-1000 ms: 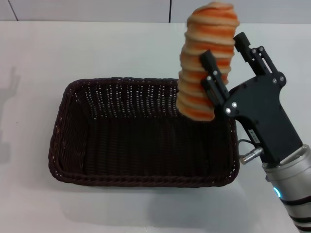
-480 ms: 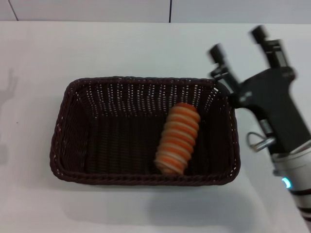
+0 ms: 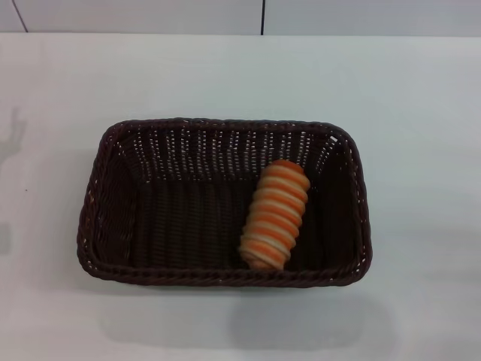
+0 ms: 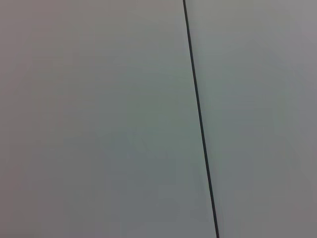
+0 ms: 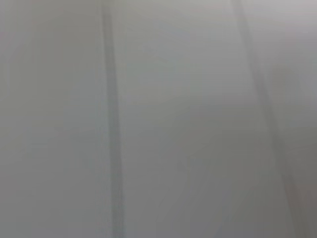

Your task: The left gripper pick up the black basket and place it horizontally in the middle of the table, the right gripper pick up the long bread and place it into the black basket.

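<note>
Since half a second ago the right gripper has left the head view entirely, and the oblong orange-and-cream striped long bread (image 3: 275, 215) has stayed where it lay. It rests on the floor of the large dark woven wicker black basket (image 3: 105, 226), in the basket's right half, tilted slightly, its near end close to the front wall. That basket sits lengthwise across the middle of the plain white desk (image 3: 421, 113). Neither gripper shows, so their jaws cannot be judged; both wrist views show only pale grey surfaces crossed by dark lines.
</note>
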`<state>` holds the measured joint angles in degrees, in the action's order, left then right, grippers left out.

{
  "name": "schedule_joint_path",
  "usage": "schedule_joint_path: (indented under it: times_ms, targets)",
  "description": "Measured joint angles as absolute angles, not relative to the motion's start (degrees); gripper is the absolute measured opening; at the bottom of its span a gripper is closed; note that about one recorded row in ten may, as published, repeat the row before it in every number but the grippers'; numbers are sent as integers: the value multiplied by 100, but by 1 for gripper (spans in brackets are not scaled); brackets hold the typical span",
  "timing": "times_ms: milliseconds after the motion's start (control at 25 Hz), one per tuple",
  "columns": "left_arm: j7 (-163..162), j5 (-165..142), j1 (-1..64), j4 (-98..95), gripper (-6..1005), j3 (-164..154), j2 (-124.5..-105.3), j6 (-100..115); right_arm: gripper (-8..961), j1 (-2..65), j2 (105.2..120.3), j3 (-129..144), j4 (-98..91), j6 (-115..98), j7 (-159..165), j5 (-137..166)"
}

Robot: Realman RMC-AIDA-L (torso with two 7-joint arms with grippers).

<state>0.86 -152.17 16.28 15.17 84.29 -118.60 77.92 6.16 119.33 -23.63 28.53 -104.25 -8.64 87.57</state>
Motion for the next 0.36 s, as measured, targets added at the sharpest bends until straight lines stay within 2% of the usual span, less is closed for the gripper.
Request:
schedule_joint_path:
  times_ms: [360]
  targets:
    - [26,-15226,1630,1477,810,8428,-11864,7743,840,480,11952,-2290,2803,-10490,-832,8645]
